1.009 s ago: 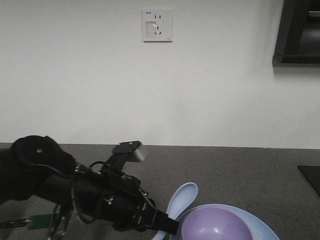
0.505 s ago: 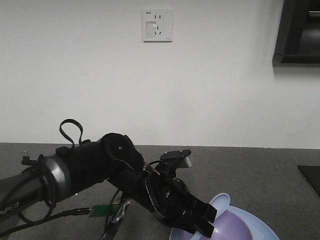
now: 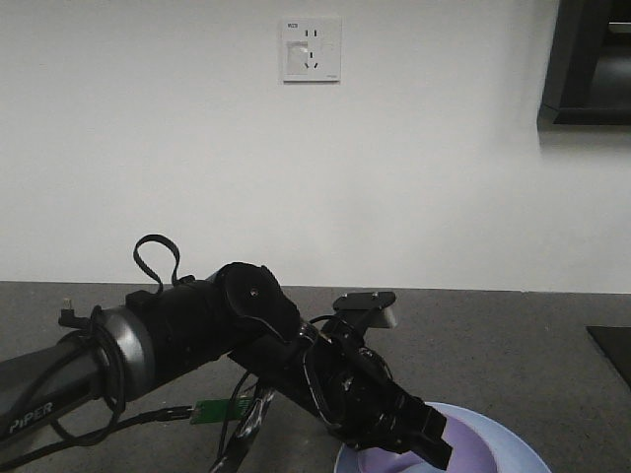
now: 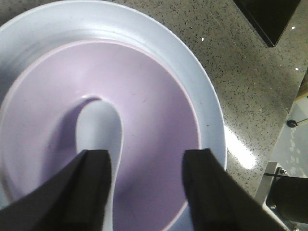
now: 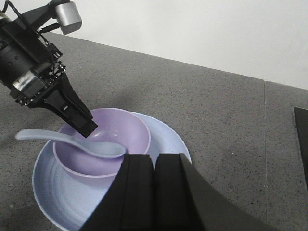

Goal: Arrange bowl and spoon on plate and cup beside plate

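Note:
The pale blue plate [image 5: 166,139] sits on the grey counter with the lavender bowl [image 5: 122,125] standing on it. The spoon [image 5: 96,147] lies with its scoop in the bowl and its handle sticking out over the left rim. My left gripper [image 4: 147,159] hovers just above the bowl [image 4: 154,91], open, with the spoon [image 4: 98,127] scoop partly under one finger and loose. From the front, the left arm covers most of the bowl [image 3: 483,439]. My right gripper [image 5: 155,192] is shut and empty, near the plate's front right. The cup is out of view.
A dark flat panel [image 5: 302,125] lies on the counter at the right edge. The white wall with a socket [image 3: 311,49] stands behind the counter. A dark cabinet [image 3: 587,64] hangs at the upper right.
My left arm swung right from beside the plate to over the bowl, carrying the spoon. The spoon now lies in the bowl and the jaws stand apart.

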Robot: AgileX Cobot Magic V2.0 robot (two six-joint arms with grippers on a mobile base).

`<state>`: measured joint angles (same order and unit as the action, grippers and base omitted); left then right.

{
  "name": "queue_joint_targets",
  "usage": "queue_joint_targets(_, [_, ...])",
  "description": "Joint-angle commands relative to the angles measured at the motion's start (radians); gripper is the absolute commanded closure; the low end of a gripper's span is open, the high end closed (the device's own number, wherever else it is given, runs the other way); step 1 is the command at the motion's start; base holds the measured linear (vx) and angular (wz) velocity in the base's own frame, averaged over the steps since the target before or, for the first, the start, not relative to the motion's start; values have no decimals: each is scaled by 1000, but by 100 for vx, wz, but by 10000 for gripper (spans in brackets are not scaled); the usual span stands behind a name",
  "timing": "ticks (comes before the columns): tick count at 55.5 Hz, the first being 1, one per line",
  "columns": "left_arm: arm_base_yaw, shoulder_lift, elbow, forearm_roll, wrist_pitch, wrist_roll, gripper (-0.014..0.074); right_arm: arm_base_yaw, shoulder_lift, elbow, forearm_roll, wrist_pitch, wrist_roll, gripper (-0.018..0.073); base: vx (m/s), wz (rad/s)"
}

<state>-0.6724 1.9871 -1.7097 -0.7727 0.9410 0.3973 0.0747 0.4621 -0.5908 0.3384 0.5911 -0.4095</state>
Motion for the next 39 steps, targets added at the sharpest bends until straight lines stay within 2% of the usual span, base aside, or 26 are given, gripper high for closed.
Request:
queue_joint_targets(1, [-1, -69, -34, -46, -31, 44, 35, -1, 3, -29, 11, -82, -1, 568, 0, 0])
queue_joint_targets(9, [-1, -142, -34, -12, -31, 116, 27, -1, 3, -29, 11, -81, -1, 568, 0, 0])
queue_joint_targets(15, [-1, -230, -34, 108, -53, 116, 27, 0, 3, -29, 11, -81, -1, 568, 0, 0])
queue_joint_targets(19, [3, -295, -34, 234, -58, 75, 27, 0, 3, -29, 14, -81, -1, 568, 0, 0])
queue_joint_targets(20, [3, -326, -34, 325, -56, 35, 27, 0, 3, -29, 17, -81, -1, 568, 0, 0])
queue_joint_targets(28, [32, -438, -33, 666, 16, -194, 27, 0, 3, -29, 29, -81, -1, 568, 0, 0])
queue_joint_targets(32, [68, -484, -33, 836, 102, -314, 27, 0, 3, -29, 29, -81, -1, 568, 0, 0])
queue_joint_targets(39, [147, -535, -33, 1003, 251, -321, 32, 0, 3, -29, 30, -81, -1, 568, 0, 0])
